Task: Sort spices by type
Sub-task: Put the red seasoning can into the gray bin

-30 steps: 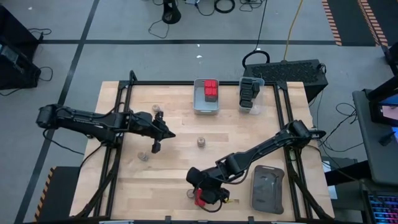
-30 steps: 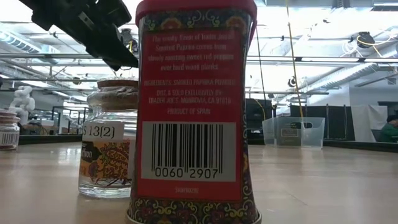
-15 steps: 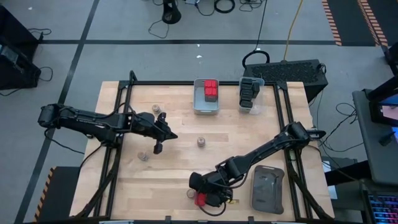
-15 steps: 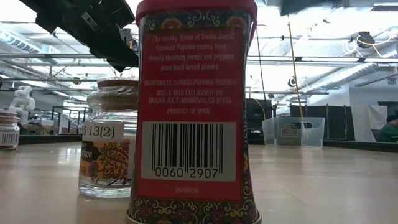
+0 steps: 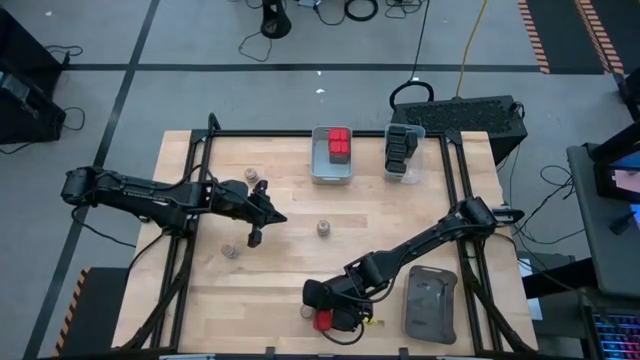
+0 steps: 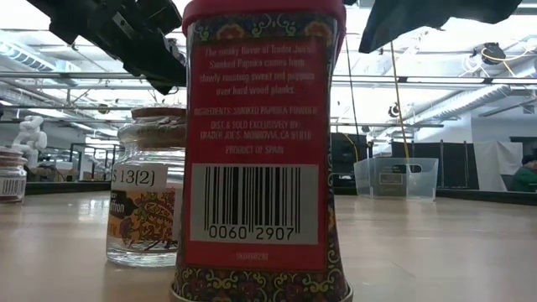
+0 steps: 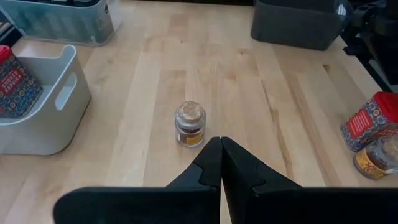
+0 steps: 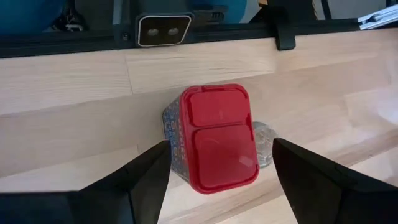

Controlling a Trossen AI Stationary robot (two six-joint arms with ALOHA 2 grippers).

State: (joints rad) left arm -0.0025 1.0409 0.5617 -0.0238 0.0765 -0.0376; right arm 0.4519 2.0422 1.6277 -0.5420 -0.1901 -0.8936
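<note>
A: The pale plank table sits on grey floor; the low view alone shows a hall with ceiling pipes.

B: The right gripper spreads its fingers either side of the blocky red-capped tin, untouched, near the front edge; the left gripper, fingers together, faces a cork-topped glass jar.

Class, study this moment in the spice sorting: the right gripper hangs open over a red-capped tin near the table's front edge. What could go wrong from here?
1. The round jar stands right against the red-capped tin; as the open right gripper comes down, one finger may knock it over.
2. The tin sits close to the table's front edge, so a slanted squeeze could push it off.
3. The left gripper waits shut, pointing at a lone jar mid-table; any forward drift could tip it.
</note>
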